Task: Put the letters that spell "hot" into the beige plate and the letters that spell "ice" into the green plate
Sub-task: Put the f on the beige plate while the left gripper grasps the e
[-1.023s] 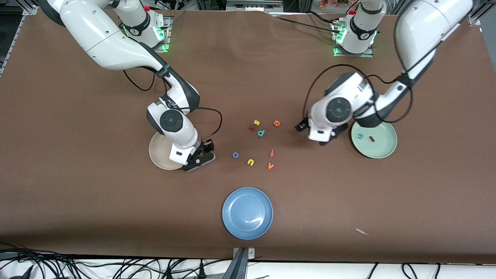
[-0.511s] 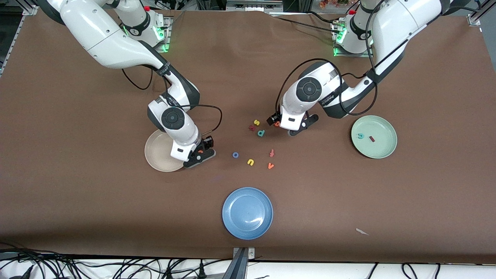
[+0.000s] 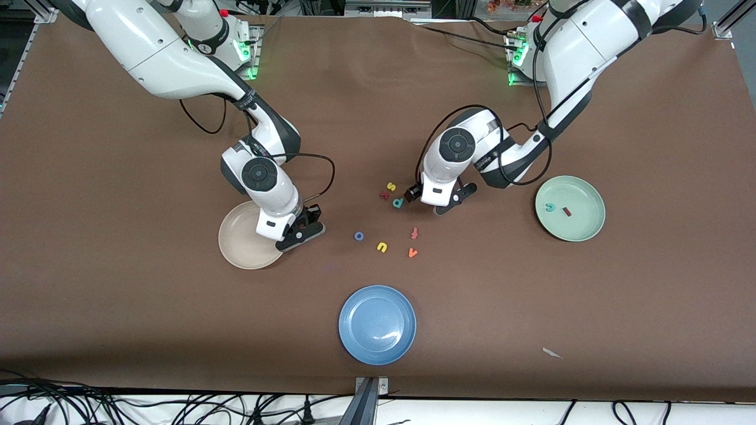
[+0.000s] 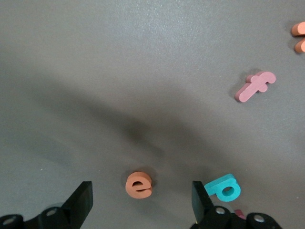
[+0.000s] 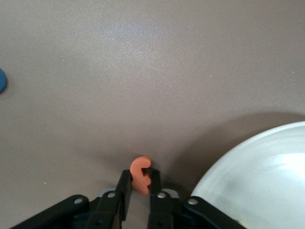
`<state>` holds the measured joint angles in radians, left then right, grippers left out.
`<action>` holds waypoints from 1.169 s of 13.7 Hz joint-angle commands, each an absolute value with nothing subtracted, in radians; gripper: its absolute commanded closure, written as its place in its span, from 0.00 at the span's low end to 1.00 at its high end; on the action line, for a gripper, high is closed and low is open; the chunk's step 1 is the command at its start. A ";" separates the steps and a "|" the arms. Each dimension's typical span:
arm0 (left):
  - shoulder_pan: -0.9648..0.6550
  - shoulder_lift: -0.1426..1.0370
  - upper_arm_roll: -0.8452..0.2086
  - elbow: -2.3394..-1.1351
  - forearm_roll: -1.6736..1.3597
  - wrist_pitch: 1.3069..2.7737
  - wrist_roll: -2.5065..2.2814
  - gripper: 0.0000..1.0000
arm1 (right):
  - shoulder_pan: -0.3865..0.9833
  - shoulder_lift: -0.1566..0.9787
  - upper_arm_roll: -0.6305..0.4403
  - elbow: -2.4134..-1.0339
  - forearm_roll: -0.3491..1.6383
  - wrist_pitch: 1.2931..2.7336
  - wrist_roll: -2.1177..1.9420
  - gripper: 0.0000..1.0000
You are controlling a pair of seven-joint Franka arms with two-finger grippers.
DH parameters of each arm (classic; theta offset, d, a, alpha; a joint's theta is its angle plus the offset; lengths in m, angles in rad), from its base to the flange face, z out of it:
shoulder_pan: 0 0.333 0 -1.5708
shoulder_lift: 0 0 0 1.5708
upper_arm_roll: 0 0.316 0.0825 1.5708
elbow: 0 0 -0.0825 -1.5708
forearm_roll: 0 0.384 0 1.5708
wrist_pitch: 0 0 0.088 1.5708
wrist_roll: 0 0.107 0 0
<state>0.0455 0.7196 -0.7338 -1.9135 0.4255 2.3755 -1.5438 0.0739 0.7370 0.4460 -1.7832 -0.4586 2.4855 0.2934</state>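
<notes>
Right gripper (image 5: 139, 191) pinched shut on small orange t (image 5: 140, 174), held just beside rim of cream beige plate (image 3: 236, 245). Left gripper (image 4: 142, 200) spread wide, holding nothing, low over orange e (image 4: 138, 185) w/ teal p (image 4: 224, 187) beside. Teal c (image 3: 549, 207) & dark red i (image 3: 567, 211) lie in mint green plate (image 3: 585, 227).

Robotics lab, brown-covered table (image 3: 118, 307), aluminium framing (image 3: 18, 53), loose cables (image 3: 177, 407) along the edge

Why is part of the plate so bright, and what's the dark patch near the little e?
Right wrist view: overhead light glares off the beige plate. Left wrist view: the dark patch by the e looks like the left hand's own soft shadow on the table.
</notes>
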 commanded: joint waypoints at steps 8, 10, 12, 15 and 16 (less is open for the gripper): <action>0.025 0.758 -0.727 -1.927 0.459 2.414 -1.589 0.19 | 0.051 0.588 0.454 -1.818 -0.419 2.390 0.281 0.99; 0.023 0.758 -0.726 -1.931 0.460 2.414 -1.589 0.26 | 0.012 0.568 0.459 -1.827 -0.419 2.385 0.244 0.99; 0.021 0.758 -0.719 -1.931 0.460 2.414 -1.588 0.30 | -0.015 0.563 0.457 -1.835 -0.419 2.384 0.224 0.96; 0.023 0.765 -0.715 -1.933 0.474 2.416 -1.588 0.37 | -0.051 0.577 0.457 -1.835 -0.417 2.385 0.173 0.83; 0.021 0.767 -0.715 -1.931 0.474 2.416 -1.588 0.39 | -0.051 0.578 0.459 -1.835 -0.411 2.385 0.181 0.63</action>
<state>0.0302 0.7583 -0.7203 -1.9320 0.4351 2.4021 -1.5621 -0.0400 0.5869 0.4462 -1.8161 -0.4341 2.3821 0.1992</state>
